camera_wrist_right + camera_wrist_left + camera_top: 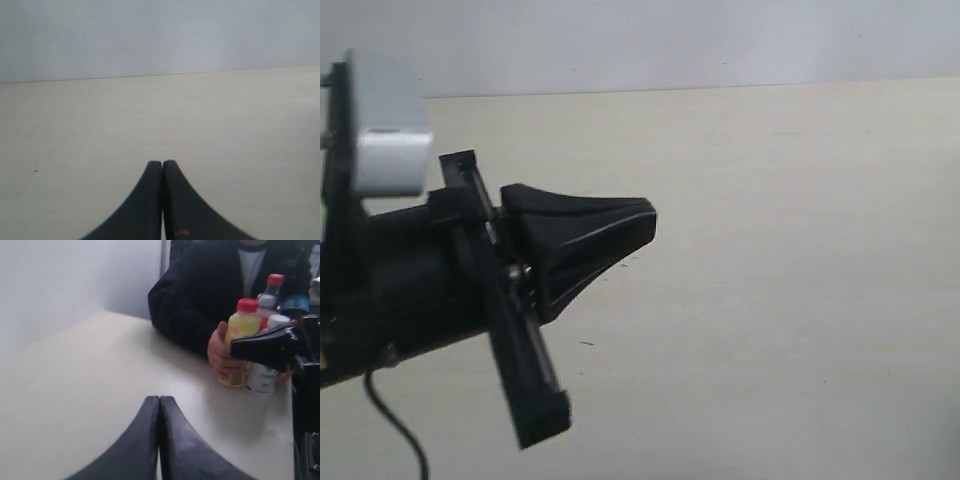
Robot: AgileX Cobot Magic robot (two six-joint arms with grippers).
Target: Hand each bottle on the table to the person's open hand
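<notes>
Both grippers, left (pixel 159 402) and right (pixel 162 166), are sitting clenched and empty. Bottles (pixel 240 342) are standing at the left wrist view's right, gathered against the person's hand (pixel 221 352). Table (pixel 770 300) showing none left but those; arms should be holding clear.

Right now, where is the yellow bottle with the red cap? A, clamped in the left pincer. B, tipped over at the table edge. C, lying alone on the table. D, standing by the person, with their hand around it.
D: the left wrist view shows the yellow bottle upright with the person's hand wrapped around it, while the left pincer is shut on nothing.
</notes>
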